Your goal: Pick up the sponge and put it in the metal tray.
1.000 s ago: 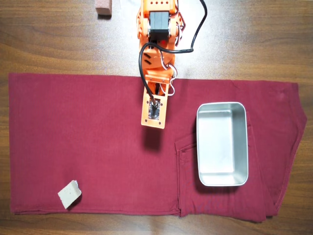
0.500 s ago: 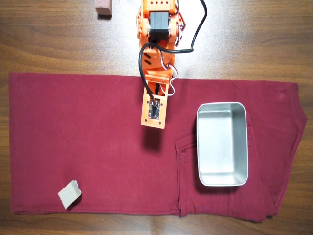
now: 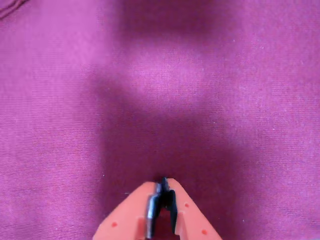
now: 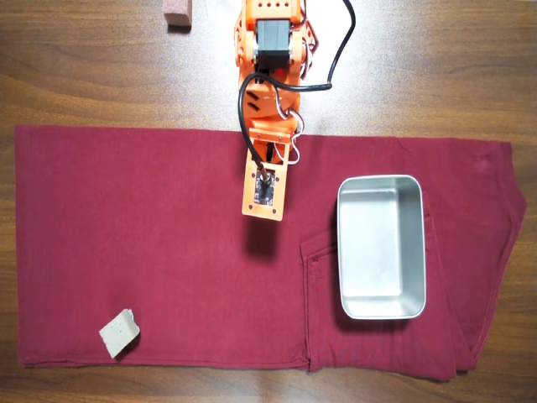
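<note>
The sponge [image 4: 119,332], a small pale beige block, lies on the red cloth near its front left corner in the overhead view. The metal tray [image 4: 338,252] sits empty on the right part of the cloth. My orange arm [image 4: 267,92] reaches down from the top centre, its wrist plate [image 4: 263,191] hovering over the cloth's middle, left of the tray and far from the sponge. In the wrist view my gripper [image 3: 162,183] is shut with nothing in it, over bare cloth. Neither sponge nor tray shows in the wrist view.
A dark red cloth [image 4: 151,218] covers most of the wooden table [image 4: 436,67]. A pinkish-brown block [image 4: 177,12] rests on bare wood at the top left, beside the arm's base. Folds and a seam run under the tray.
</note>
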You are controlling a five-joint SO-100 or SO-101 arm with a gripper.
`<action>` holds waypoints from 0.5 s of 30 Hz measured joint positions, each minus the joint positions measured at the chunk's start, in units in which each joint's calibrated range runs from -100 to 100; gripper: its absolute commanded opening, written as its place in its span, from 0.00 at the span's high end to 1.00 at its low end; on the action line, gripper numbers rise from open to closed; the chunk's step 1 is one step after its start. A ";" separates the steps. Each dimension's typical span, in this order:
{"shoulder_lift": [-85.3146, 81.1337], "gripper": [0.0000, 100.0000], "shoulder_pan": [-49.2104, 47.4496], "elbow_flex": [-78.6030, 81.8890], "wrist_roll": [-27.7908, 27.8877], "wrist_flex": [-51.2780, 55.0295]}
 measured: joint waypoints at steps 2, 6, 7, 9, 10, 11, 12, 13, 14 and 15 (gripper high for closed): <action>0.00 0.98 -0.20 0.00 0.20 0.00; 0.00 0.95 -0.10 0.00 0.44 0.00; 0.52 0.92 1.00 0.09 1.03 -0.19; 4.08 0.85 4.59 -0.64 2.98 -4.23; 8.25 0.83 7.58 -1.84 4.15 -10.05; 14.06 0.82 11.27 -3.96 5.37 -18.12; 22.48 0.79 14.56 -9.02 6.11 -24.69; 31.51 0.77 17.05 -16.30 6.25 -26.57; 40.71 0.75 19.84 -24.77 6.15 -27.14; 48.78 0.74 22.43 -33.52 5.57 -26.95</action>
